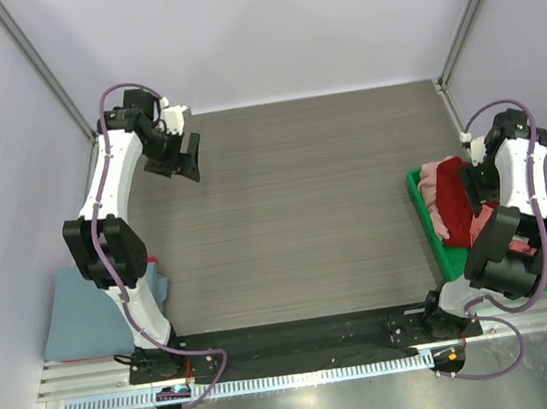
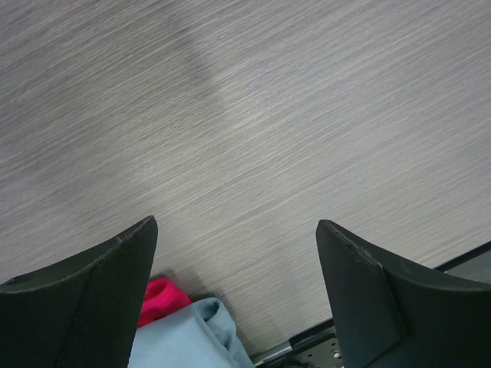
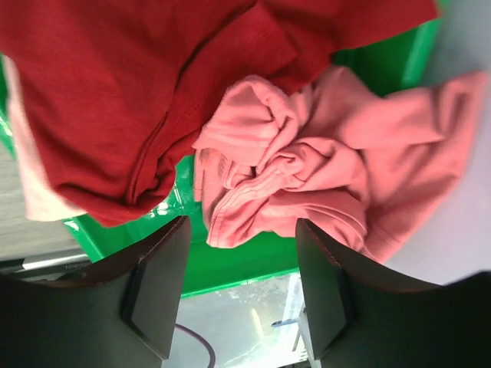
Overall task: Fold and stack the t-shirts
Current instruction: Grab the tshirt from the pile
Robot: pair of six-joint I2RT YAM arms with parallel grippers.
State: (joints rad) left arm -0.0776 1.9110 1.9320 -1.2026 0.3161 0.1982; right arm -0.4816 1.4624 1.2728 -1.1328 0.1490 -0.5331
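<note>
two hands are seen, both spread wide and both empty. the left hand (image 2: pixel 234 222) is raised above the far left corner of the counter (image 1: pixel 305 210), and bare wood grain is shown between its fingers (image 2: pixel 92 291). the right hand (image 3: pixel 242 222) is hung over the green bin (image 1: pixel 449 260), which is set at the right edge of the counter, toward the near corner. in the bin a red t-shirt (image 3: pixel 115 92) is heaped unfolded. a salmon t-shirt (image 3: pixel 307 176) is crumpled beside it and touching it, with part of it draped past the bin's green wall. the salmon cloth is framed between the open fingers of the right hand; whether it is touched by them cannot be told. a strip of paler pink cloth (image 3: pixel 27 169) is seen at the edge of the red one. a light blue garment (image 1: pixel 81 311) is laid flat just inside the left edge of the counter, by the near left corner, beside the base of the left arm. a scrap of magenta cloth (image 2: pixel 159 299) is shown against it in the left wrist view.
</note>
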